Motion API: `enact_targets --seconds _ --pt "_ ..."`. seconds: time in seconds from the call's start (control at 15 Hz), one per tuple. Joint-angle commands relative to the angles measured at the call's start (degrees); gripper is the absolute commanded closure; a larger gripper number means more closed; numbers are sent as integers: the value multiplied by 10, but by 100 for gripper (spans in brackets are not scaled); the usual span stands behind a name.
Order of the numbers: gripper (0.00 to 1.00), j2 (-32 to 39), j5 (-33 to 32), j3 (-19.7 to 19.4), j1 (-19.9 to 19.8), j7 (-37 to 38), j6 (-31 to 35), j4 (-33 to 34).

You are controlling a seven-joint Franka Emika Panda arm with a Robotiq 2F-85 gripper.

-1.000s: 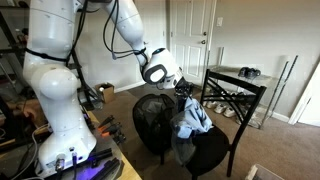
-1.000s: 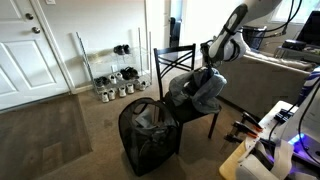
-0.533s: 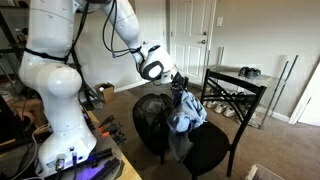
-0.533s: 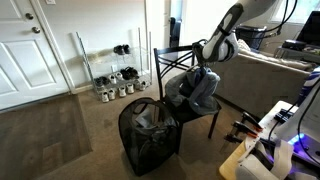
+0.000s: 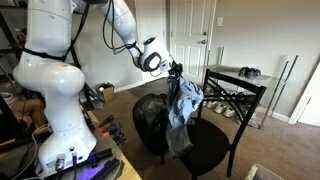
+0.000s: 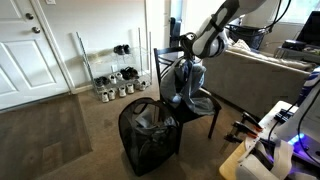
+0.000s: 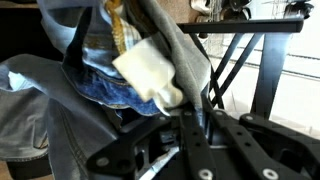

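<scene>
Both exterior views show soft, even indoor light, low resolution and weak shadows on the carpet. My wrist view renders the denim garment out of focus, with the bottom edge dark and the right edge overexposed.

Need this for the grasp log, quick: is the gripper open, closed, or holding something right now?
Gripper: closed, holding the blue-grey garment, which hangs from it over the chair.
</scene>
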Motion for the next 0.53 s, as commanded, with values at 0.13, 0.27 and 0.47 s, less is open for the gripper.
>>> enact_targets --seconds 0.13,0.27,0.47 --pt "97 -7 -59 77 -62 -8 37 19" --pt "97 0 -75 96 -74 -7 38 29" --pt "97 3 -89 108 -74 -9 40 37"
